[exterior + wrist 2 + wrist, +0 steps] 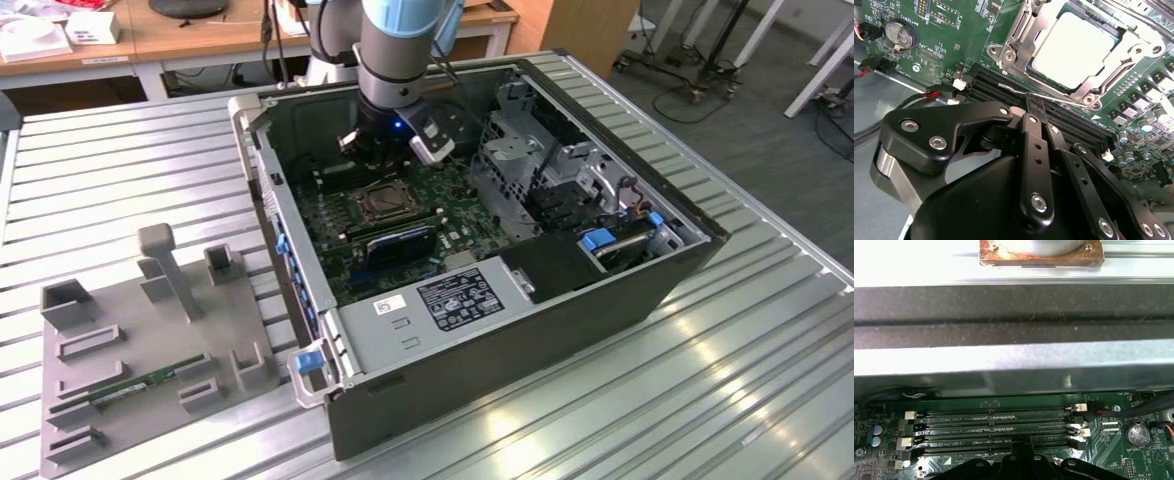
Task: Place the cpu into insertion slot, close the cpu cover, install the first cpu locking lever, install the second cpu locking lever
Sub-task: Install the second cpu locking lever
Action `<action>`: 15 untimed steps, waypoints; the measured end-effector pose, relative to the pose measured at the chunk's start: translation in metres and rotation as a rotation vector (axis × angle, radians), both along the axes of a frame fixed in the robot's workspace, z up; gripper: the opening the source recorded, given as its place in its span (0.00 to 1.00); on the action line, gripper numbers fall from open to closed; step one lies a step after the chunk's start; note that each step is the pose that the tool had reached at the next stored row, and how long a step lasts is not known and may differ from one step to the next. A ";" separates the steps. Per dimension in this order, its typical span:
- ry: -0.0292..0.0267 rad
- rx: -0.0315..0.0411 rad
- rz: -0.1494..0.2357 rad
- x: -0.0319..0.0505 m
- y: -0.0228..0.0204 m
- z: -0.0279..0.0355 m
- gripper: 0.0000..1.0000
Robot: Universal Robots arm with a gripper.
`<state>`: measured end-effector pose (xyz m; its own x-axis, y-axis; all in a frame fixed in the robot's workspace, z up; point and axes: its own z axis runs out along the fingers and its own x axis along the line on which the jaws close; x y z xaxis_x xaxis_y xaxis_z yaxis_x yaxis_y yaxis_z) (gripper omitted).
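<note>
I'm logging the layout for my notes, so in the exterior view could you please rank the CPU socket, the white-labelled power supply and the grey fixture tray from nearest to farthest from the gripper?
From the gripper:
1. CPU socket, on the green board just below it in the picture.
2. Power supply, at the case's near end.
3. Grey fixture tray, outside the case, toward the exterior view's left.

Cpu [1074, 47] under closed cpu cover [1019, 45]

Even, bright room light in the exterior view; soft reflections are seen on the ribbed metal table [694, 380]. Case interior is shaded. In the second wrist view the cpu [1074, 47] is washed out by glare. In the first wrist view the upper band is overexposed.
</note>
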<state>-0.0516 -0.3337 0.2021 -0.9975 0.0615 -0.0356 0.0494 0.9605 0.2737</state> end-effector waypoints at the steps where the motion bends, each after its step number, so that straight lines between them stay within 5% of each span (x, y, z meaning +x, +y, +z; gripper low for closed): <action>1: 0.0000 0.0000 0.000 0.0000 0.0000 0.0000 0.11; 15: -0.0001 0.0001 -0.001 0.0000 -0.0054 -0.0002 0.11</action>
